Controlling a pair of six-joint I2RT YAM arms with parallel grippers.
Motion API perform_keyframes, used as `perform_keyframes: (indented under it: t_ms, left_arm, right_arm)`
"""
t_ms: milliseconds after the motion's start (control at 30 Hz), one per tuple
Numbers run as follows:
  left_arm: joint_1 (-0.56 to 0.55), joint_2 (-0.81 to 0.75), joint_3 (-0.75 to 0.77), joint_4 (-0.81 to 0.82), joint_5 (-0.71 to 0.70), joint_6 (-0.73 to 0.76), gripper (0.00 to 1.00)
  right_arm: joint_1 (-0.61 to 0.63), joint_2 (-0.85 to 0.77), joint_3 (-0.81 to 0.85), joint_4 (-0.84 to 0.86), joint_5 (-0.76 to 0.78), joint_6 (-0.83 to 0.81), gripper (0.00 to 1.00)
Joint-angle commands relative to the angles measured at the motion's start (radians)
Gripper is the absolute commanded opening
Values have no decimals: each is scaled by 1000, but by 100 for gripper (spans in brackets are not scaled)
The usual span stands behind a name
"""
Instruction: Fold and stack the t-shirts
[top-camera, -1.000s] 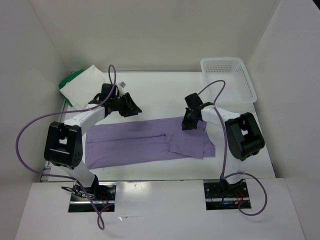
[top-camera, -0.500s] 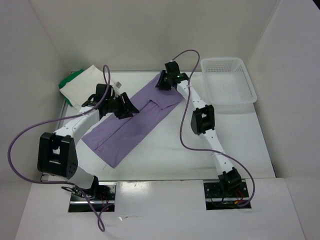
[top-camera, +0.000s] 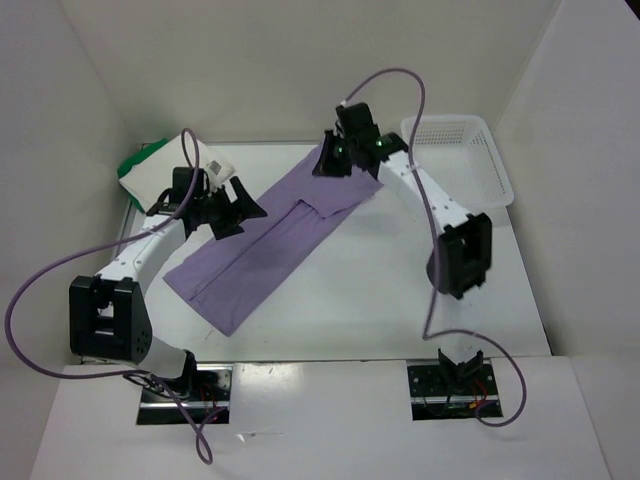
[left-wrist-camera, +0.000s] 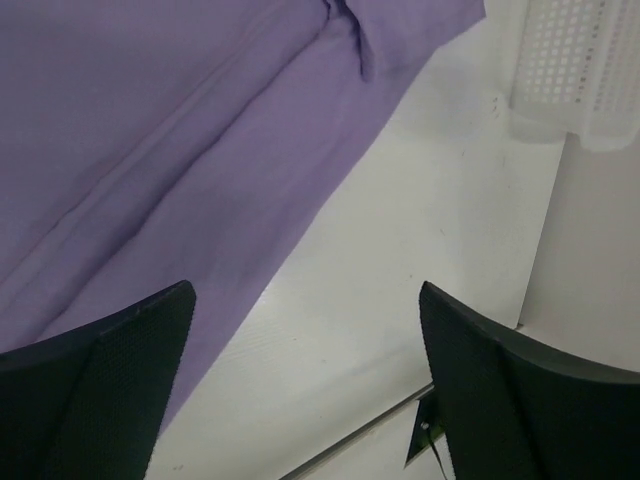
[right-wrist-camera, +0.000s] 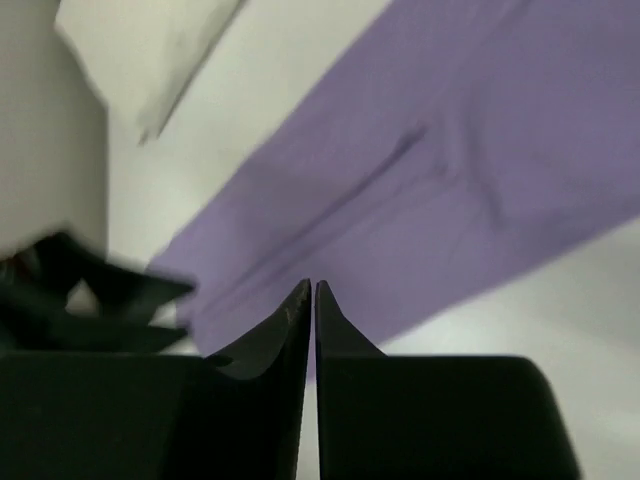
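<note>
— Left of the basket (top-camera: 458, 160), what lies on the surface (top-camera: 380, 290)?

— One lavender shirt (top-camera: 262, 245), folded to a long strip and lying flat. It runs diagonally away from the basket toward the near left. In the far corner opposite the basket, well apart from it, a cream-white shirt (top-camera: 172, 172) sits stacked on a green shirt (top-camera: 131, 163). White surface, white walls (top-camera: 300, 70) on three sides, basket in the far right corner.

— State of grip?

— Over the strip's edge farther from the basket, the left pincer (top-camera: 232, 205) hovers with its jaws spread wide and nothing between them. Over the strip's end nearer the basket is the right pincer (top-camera: 330, 160). Its wrist camera shows the fingers (right-wrist-camera: 270, 340) all but meeting, with no cloth between.

— Differences between views?

— Left wrist camera shows the strip's basket-side edge lying smooth, and the basket's mesh wall close up. Right wrist camera is blurred: it takes in the strip's length and the dark left arm (right-wrist-camera: 70, 300) beyond. Overhead view gives the stack and both arms entire.

— Margins?

— Bare surface shows between strip and basket, and along the near side. Strip's far end lies near the back wall.
</note>
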Motion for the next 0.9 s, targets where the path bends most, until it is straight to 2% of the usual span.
perform_keyframes:
  t_ms: [0, 33, 67, 100, 133, 200, 233, 267, 367, 533, 633, 700, 767, 867]
  left_arm:
    - [36, -9, -23, 33, 14, 18, 95]
    - [46, -9, -38, 33, 14, 18, 86]
    - [61, -9, -39, 44, 14, 18, 66]
    - [61, -9, -39, 44, 14, 18, 58]
    - [70, -9, -39, 35, 3, 29, 52]
    - [70, 2, -39, 22, -17, 38, 43]
    - [70, 2, -39, 22, -17, 38, 43]
    - [70, 2, -39, 22, -27, 38, 43]
    - [70, 20, -20, 1, -50, 47, 43]
    - [70, 29, -20, 10, -50, 56, 45]
    - [70, 39, -20, 19, -41, 56, 46]
    - [61, 58, -20, 19, -41, 70, 46]
    - [41, 59, 9, 9, -91, 93, 46]
    - [14, 77, 59, -4, -126, 113, 47]
  right_arm:
    - [51, -210, -406, 228, -97, 69, 5]
    - [76, -241, -556, 252, -117, 88, 5]
    - [92, -280, -615, 288, -131, 99, 5]
    - [109, -280, -664, 299, -146, 108, 7]
    - [148, -289, -737, 308, -146, 122, 16]
    - [179, -279, -813, 354, -175, 159, 34]
    - [190, -269, -831, 375, -193, 172, 51]
    - [199, -246, -850, 423, -209, 188, 56]
    - [199, -199, -870, 454, -232, 226, 62]
    - [199, -107, -861, 478, -148, 280, 62]
    - [199, -56, -870, 530, -111, 303, 54]
    - [199, -22, -856, 544, -111, 303, 39]
    - [199, -13, -836, 521, -89, 292, 16]
    - [190, -41, -864, 507, -66, 259, 7]
